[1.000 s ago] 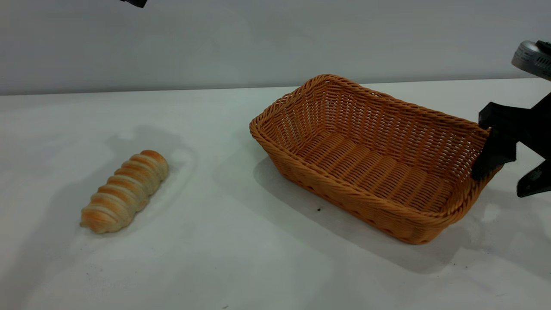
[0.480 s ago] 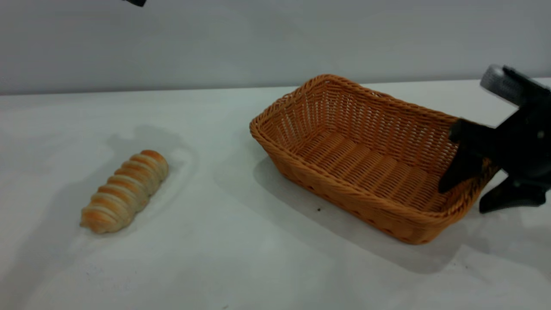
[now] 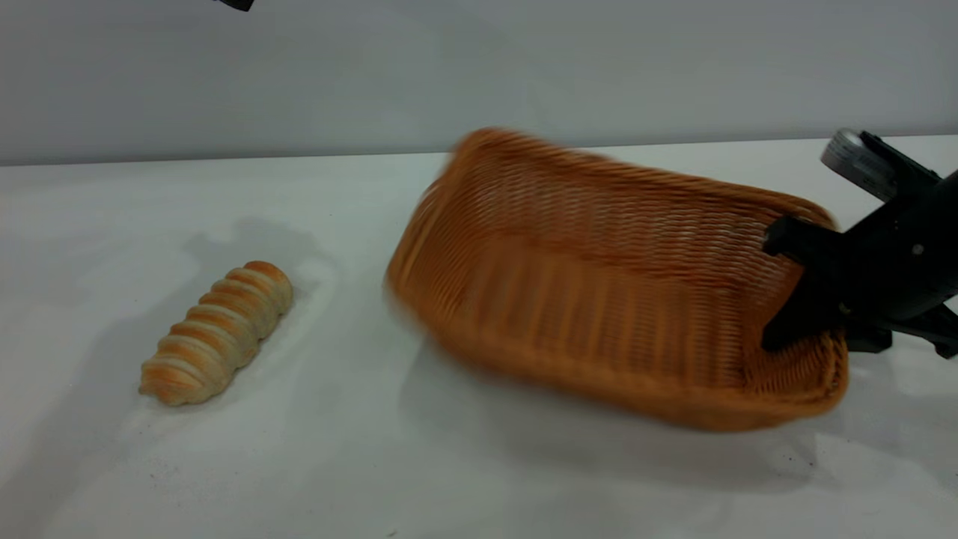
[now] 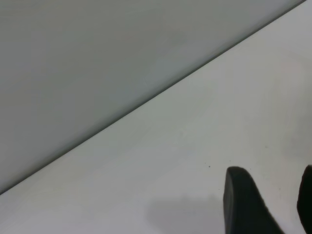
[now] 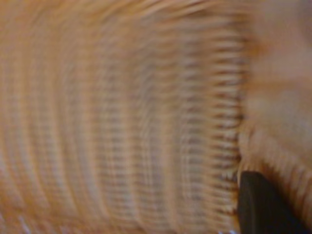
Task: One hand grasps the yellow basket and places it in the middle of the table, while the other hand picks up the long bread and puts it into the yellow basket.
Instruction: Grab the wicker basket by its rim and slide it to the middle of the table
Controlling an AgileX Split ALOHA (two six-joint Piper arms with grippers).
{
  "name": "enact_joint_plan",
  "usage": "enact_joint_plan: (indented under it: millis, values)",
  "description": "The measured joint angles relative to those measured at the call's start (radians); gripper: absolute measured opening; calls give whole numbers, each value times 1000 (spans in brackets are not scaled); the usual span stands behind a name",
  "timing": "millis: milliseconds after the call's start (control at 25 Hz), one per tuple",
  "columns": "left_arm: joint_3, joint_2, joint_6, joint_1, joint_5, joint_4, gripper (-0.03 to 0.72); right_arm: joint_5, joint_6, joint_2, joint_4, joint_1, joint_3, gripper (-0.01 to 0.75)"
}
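The yellow basket (image 3: 599,284) is blurred with motion right of the table's middle, its left end tilted. My right gripper (image 3: 819,343) is shut on the basket's right end wall, one jaw inside and one outside. In the right wrist view the basket's weave (image 5: 122,117) fills the picture, with one black finger (image 5: 258,204) against the wall. The long bread (image 3: 217,333) lies on the white table (image 3: 314,449) at the left, untouched. My left gripper (image 4: 273,170) is open and empty above bare table; only a bit of that arm (image 3: 236,4) shows at the exterior view's top edge.
A plain grey wall runs behind the table's far edge (image 3: 224,159). White tabletop lies between the bread and the basket and along the front.
My right gripper closed on the basket's right end wall. The basket has shifted left and swung. The bread and the left arm have not moved.
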State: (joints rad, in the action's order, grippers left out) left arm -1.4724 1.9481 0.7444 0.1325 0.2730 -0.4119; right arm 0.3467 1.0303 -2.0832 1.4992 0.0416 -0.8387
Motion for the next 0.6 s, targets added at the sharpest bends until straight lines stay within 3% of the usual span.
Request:
enact_joint_plan:
  millis: [280, 600]
  values:
    - [0, 0, 0, 0, 2, 0, 343, 41, 102, 1, 25, 1, -25, 48]
    - [0, 0, 0, 0, 2, 0, 343, 119, 35, 75, -139, 8, -93, 47]
